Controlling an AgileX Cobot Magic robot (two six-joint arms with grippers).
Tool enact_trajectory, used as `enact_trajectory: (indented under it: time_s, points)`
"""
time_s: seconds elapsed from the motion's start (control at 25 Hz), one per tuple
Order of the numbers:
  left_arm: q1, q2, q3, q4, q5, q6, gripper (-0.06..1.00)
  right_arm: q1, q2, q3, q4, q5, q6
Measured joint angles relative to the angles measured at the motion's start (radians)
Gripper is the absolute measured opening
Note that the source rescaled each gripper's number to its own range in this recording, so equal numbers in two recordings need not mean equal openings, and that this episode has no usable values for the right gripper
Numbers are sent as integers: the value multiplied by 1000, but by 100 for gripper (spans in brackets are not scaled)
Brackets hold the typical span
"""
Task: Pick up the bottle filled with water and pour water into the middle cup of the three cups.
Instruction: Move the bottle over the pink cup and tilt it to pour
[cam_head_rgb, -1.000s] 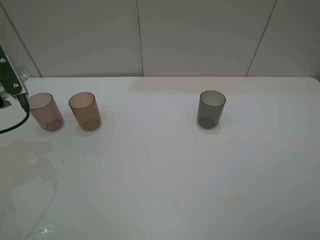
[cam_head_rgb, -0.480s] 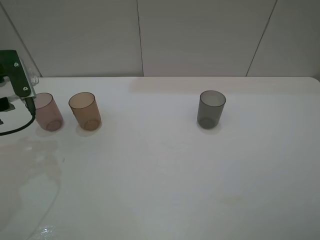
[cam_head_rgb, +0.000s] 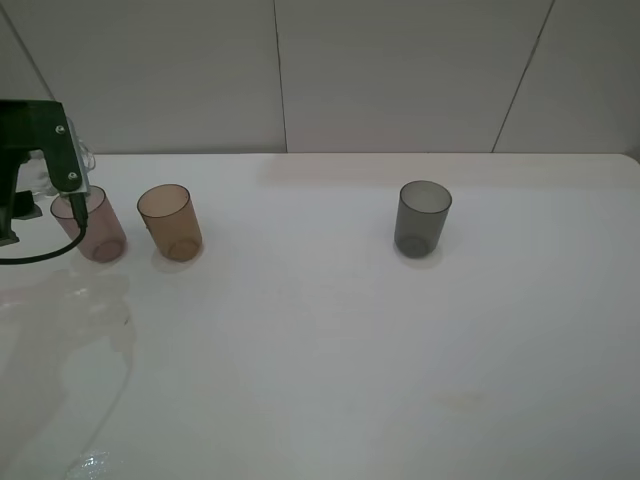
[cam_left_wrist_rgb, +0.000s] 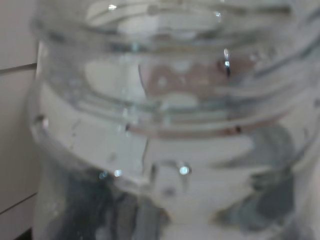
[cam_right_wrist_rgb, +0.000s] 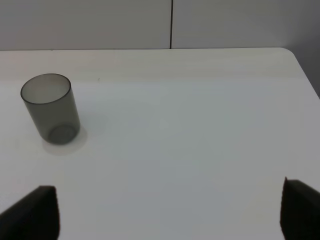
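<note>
L gripper (cam_head_rgb: 60, 165): jaws clamped on the bottle (cam_left_wrist_rgb: 165, 125), whose clear threaded neck fills the L wrist view. Just beside those jaws is the pinkish cup (cam_head_rgb: 90, 225). Next past it is the middle cup (cam_head_rgb: 170, 222), amber and upright, apart from the jaws. Grey cup (cam_head_rgb: 422, 218) is well apart. R gripper (cam_right_wrist_rgb: 165, 215): jaws wide apart over the table (cam_right_wrist_rgb: 200, 125), w/ the grey cup ahead, off to one side.

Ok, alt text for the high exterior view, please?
The pink cup and amber cup stand upright close together at the left of a white table, and the grey cup stands alone right of centre. The left arm shows at the left edge, its dark wrist overlapping the pink cup's rim.
</note>
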Motion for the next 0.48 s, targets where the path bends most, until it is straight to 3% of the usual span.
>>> enact_trajectory:
  time_s: [0.48]
  points:
    - [0,48,-34,22,-3,0,2,0,0,0,0,0,0]
